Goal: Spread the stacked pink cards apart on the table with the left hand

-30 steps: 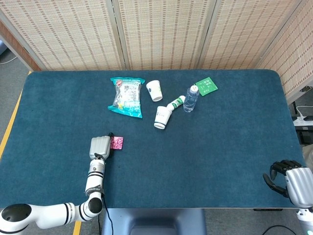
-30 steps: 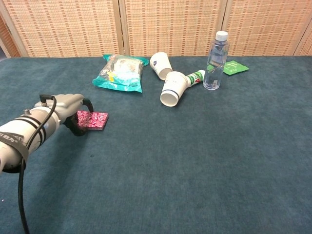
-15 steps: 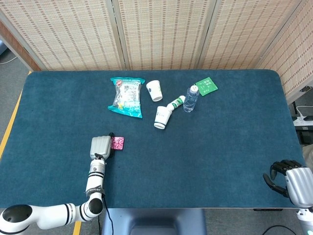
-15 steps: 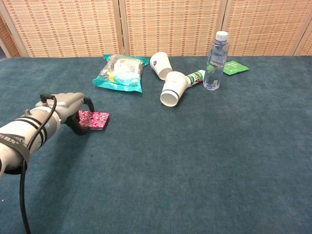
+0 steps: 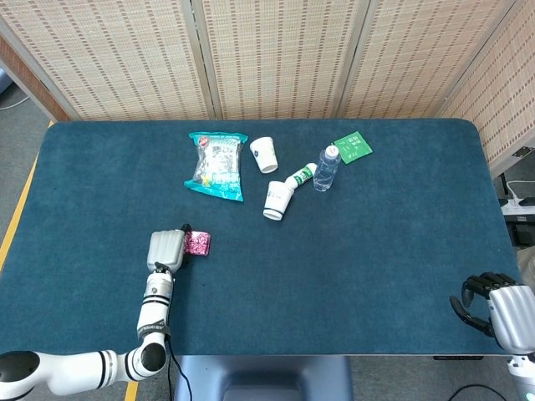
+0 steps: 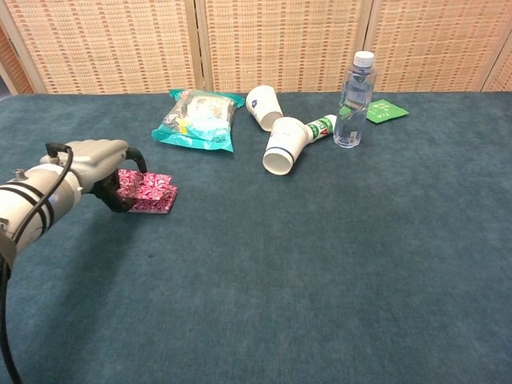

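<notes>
left hand [image 6: 94, 160] fingers curled around top pink card [image 6: 146, 190] | cards near surface [image 5: 351, 251] left-front, top one offset | advice: grip lightly, drag sideways, keep bottom card planted | right hand [image 5: 493, 305] idle, curled

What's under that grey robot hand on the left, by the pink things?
The left hand grips the left edge of the top pink card, which is shifted off the lower one. The part beneath its fingers is covered, so the card count cannot be told.
</notes>
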Tool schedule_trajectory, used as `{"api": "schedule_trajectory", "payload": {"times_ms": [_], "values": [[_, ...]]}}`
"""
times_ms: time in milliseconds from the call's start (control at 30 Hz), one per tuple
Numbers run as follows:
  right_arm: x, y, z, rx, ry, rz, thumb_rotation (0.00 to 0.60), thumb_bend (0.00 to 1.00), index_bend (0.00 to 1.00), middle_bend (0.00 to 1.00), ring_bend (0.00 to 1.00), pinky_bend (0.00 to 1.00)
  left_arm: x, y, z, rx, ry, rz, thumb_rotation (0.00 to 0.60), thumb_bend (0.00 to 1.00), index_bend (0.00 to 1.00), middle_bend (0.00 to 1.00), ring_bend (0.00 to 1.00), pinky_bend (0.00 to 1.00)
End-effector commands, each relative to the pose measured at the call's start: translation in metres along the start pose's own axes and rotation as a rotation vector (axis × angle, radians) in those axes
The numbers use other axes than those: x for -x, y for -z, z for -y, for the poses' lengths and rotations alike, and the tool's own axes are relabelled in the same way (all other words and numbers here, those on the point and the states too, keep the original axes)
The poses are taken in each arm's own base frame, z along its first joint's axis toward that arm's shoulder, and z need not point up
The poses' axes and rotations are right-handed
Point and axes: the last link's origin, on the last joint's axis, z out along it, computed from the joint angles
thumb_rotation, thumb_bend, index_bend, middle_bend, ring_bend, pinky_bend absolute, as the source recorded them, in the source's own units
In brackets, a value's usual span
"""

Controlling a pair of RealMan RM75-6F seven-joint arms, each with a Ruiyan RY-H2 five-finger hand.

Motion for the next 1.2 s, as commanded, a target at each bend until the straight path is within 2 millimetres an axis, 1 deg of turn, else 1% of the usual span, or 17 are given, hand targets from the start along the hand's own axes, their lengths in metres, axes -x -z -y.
{"api": "schedule_trajectory", "payload": {"times_ms": [33, 100, 200, 233, 267, 333, 567, 700, 867, 933, 1033, 1133, 1200], "values": [[0.000, 0.000, 0.000, 0.000, -0.002, -0.002, 0.600, 0.24, 0.75, 0.68, 0.56, 0.58, -0.003, 0.003, 0.019, -0.009, -0.005, -0.012, 0.600, 0.40, 0.50, 1.00, 1.00, 1.00], [-0.001, 0.000, 0.000, 0.001, -0.003, -0.003, 0.600, 0.25, 0.75, 0.68, 0.56, 0.58, -0.003, 0.002, 0.034, -0.028, -0.015, -0.015, 0.600, 0.40, 0.50, 1.00, 1.00, 1.00], [-0.001, 0.000, 0.000, 0.001, -0.003, -0.003, 0.600, 0.25, 0.75, 0.68, 0.56, 0.58, -0.003, 0.001, 0.043, -0.036, -0.027, -0.019, 0.600, 0.40, 0.50, 1.00, 1.00, 1.00], [-0.001, 0.000, 0.000, 0.000, -0.004, -0.004, 0.600, 0.25, 0.75, 0.68, 0.56, 0.58, -0.002, 0.000, 0.054, -0.052, -0.041, -0.020, 0.600, 0.40, 0.50, 1.00, 1.00, 1.00], [-0.001, 0.000, 0.000, 0.000, -0.001, -0.006, 0.600, 0.24, 0.75, 0.68, 0.56, 0.58, 0.002, -0.003, 0.073, -0.095, -0.057, -0.006, 0.600, 0.40, 0.50, 1.00, 1.00, 1.00], [0.000, 0.000, 0.000, -0.001, 0.002, 0.000, 0.600, 0.24, 0.75, 0.68, 0.56, 0.58, 0.005, -0.005, 0.087, -0.112, -0.062, 0.008, 0.600, 0.40, 0.50, 1.00, 1.00, 1.00], [0.000, 0.000, 0.001, 0.001, 0.004, -0.007, 0.600, 0.24, 0.75, 0.68, 0.56, 0.58, 0.016, -0.013, 0.122, -0.163, -0.078, 0.032, 0.600, 0.40, 0.50, 1.00, 1.00, 1.00], [0.001, 0.000, 0.000, 0.002, 0.007, 0.000, 0.600, 0.24, 0.75, 0.68, 0.56, 0.58, 0.023, -0.015, 0.135, -0.192, -0.064, 0.058, 0.600, 0.40, 0.50, 1.00, 1.00, 1.00], [0.001, 0.000, 0.001, 0.001, 0.008, 0.000, 0.600, 0.24, 0.75, 0.68, 0.56, 0.58, 0.031, -0.016, 0.141, -0.199, -0.064, 0.088, 0.600, 0.40, 0.49, 1.00, 1.00, 1.00], [0.001, 0.001, 0.001, 0.002, 0.008, -0.001, 0.600, 0.24, 0.75, 0.68, 0.56, 0.58, 0.034, -0.016, 0.142, -0.200, -0.069, 0.094, 0.600, 0.40, 0.45, 1.00, 1.00, 1.00], [0.002, 0.001, 0.001, 0.002, 0.011, 0.002, 0.600, 0.24, 0.75, 0.68, 0.56, 0.58, 0.036, -0.016, 0.143, -0.198, -0.084, 0.096, 0.600, 0.40, 0.32, 1.00, 1.00, 1.00], [0.002, 0.000, 0.001, 0.002, 0.011, 0.004, 0.600, 0.25, 0.75, 0.68, 0.56, 0.58, 0.034, -0.016, 0.142, -0.192, -0.087, 0.093, 0.600, 0.40, 0.10, 1.00, 1.00, 1.00], [0.002, 0.000, 0.001, 0.002, 0.010, 0.002, 0.600, 0.24, 0.75, 0.68, 0.56, 0.58, 0.033, -0.014, 0.141, -0.183, -0.090, 0.100, 0.600, 0.39, 0.02, 1.00, 1.00, 1.00]]}}
